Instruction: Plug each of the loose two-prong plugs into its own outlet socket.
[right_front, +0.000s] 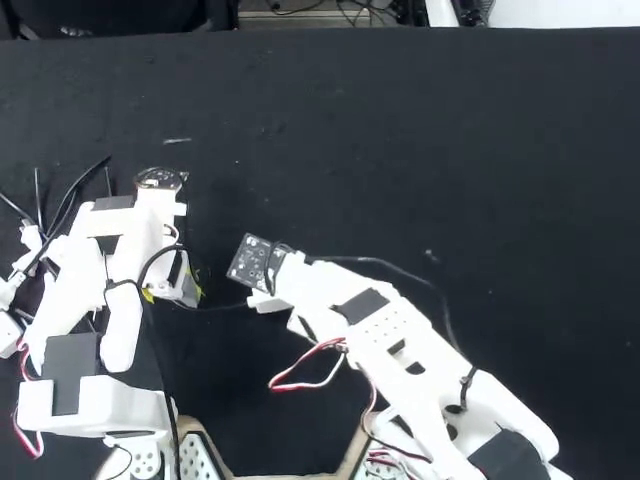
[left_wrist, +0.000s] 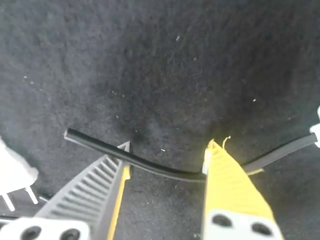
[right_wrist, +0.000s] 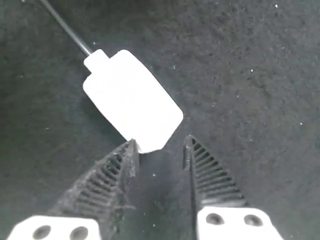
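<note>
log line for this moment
left claw: open over thin black cable | right claw: open, tips at white rectangular plastic outlet socket

Black felt-covered desk (right_front: 420, 130), flecked with pale lint, evenly lit. Beyond the desk's far edge, a thin strip of room: dark cables (right_front: 352, 12) on a brownish surface, a white panel (right_front: 441, 12) toward the far right corner.

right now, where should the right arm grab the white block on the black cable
Probably across its two long sides, mid-body, from straight above. The white block lies flat, slanted to the open jaws, so turn the wrist first; its narrow neck gives little hold.
</note>
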